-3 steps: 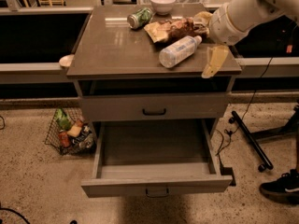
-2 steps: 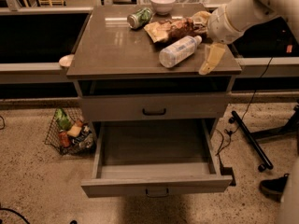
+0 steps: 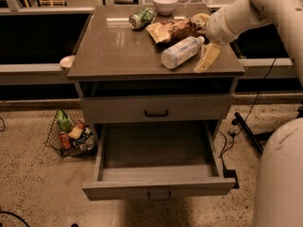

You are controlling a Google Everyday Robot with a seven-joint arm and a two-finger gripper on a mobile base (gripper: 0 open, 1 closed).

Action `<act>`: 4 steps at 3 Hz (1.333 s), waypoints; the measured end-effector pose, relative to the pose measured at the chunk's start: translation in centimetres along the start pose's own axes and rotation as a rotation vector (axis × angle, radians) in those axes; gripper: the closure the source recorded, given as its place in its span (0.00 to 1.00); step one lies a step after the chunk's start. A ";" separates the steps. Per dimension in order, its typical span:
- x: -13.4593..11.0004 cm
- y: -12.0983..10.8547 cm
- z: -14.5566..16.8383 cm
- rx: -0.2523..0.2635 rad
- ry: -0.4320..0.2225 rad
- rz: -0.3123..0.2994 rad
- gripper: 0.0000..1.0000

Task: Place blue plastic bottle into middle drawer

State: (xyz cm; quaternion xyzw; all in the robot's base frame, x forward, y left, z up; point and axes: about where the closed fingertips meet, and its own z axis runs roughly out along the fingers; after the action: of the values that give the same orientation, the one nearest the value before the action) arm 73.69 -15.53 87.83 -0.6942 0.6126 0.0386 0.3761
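Observation:
The blue plastic bottle (image 3: 181, 51) lies on its side on the cabinet top (image 3: 113, 46), cap pointing right toward the arm. My gripper (image 3: 204, 38) is open at the cap end. One yellowish finger (image 3: 207, 58) hangs above the top in front of the bottle, and the other (image 3: 201, 18) is behind it. The middle drawer (image 3: 158, 187) is pulled out wide below, and its grey inside holds nothing.
A crinkly chip bag (image 3: 171, 30), a green-and-silver can (image 3: 142, 18) and a white bowl (image 3: 165, 3) sit behind the bottle. The upper drawer front (image 3: 156, 109) is shut. A wire basket (image 3: 71, 132) stands on the floor at left. Black stand legs (image 3: 248, 131) and my white body (image 3: 279, 174) are at right.
My gripper has moved a little to the left, closer along the bottle's cap end. The bottle and the drawer have not moved.

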 end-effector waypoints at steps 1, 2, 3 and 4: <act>0.0 -0.2 0.0 0.003 -0.002 0.000 0.00; -0.1 -0.1 1.1 0.002 -0.014 0.021 0.00; -1.5 -1.2 2.3 0.046 -0.047 0.065 0.00; -2.7 -1.6 3.0 0.053 -0.061 0.081 0.00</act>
State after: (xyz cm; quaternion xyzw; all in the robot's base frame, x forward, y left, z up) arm 75.63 -11.65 87.84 -0.6571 0.6291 0.0586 0.4112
